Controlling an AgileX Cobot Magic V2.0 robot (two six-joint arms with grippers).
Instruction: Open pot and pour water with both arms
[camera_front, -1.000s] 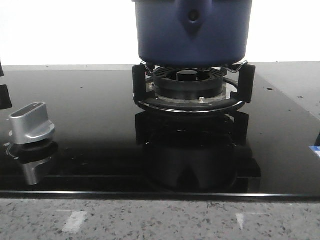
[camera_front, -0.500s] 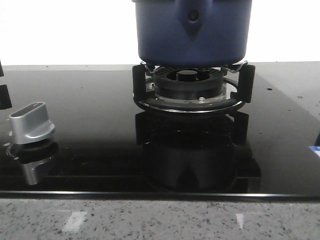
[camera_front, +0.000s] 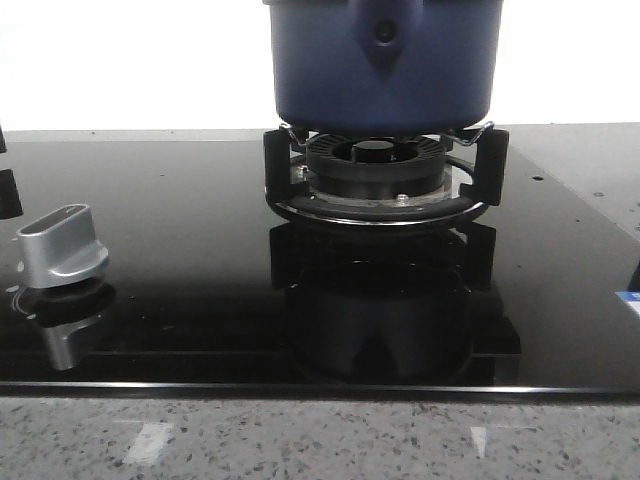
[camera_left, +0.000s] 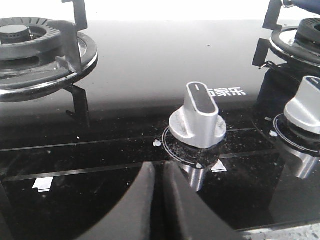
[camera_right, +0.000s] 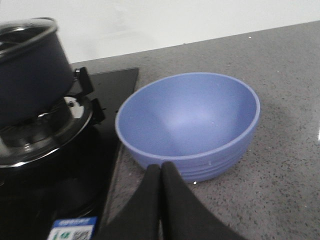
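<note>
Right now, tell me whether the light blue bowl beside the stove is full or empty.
Empty: the right wrist view shows the light blue round bowl upright on the grey speckled counter, its inside bare and dry.

The left gripper (camera_left: 159, 200) showed two smooth, matte black fingers tapering to blunt tips; the right gripper (camera_right: 161, 197) looked identical.

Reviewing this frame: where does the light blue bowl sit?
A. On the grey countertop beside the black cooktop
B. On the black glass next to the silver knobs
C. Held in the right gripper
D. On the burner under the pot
A: in the right wrist view the bowl rests on the speckled grey countertop, just past the cooktop edge, while the pot sits on the burner.
</note>
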